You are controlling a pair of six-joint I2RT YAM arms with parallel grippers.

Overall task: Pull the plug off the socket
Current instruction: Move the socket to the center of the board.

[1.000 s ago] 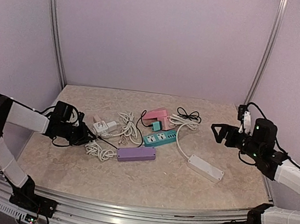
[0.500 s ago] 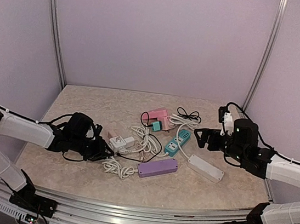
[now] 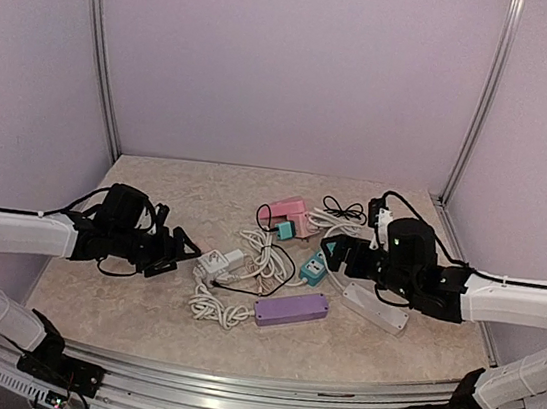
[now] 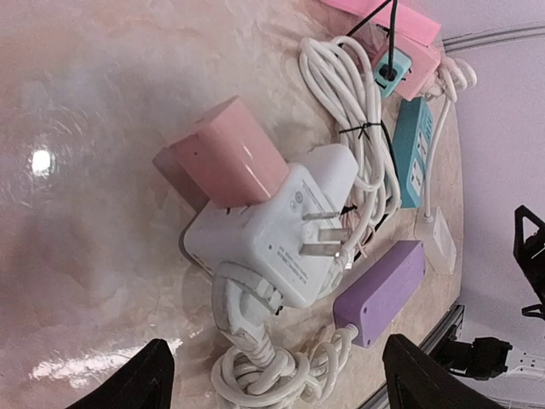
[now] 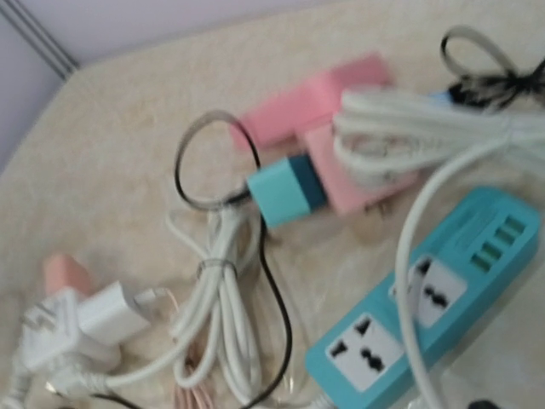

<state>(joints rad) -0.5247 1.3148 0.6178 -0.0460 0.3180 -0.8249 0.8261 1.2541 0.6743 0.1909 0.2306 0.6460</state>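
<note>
Pink block plug (image 4: 226, 158) sits seated in the white cube socket (image 4: 272, 230), left of centre on the desk (image 3: 139, 308). My left gripper (image 4: 294, 375) hangs just short of it, wide and empty. My right gripper (image 3: 339, 256), equally wide, hovers near the teal power strip (image 3: 314, 266). As I judge it, gripping and pulling both remain.

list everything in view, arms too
purple power strip: 1, purple, front centre
teal power strip: 1, teal, centre
white power strip: 1, white, right
pink power strip: 1, pink, back
teal plug: 1, teal, against pink power strip
white adapter: 1, white, left of centre
pink plug: 1, pink, on white adapter
white cords: several, white, among strips
black cables: 2, black, back and centre
table: 1, beige, underneath
left gripper: 1, black, open, near white adapter
right gripper: 1, black, open, near teal power strip
</note>
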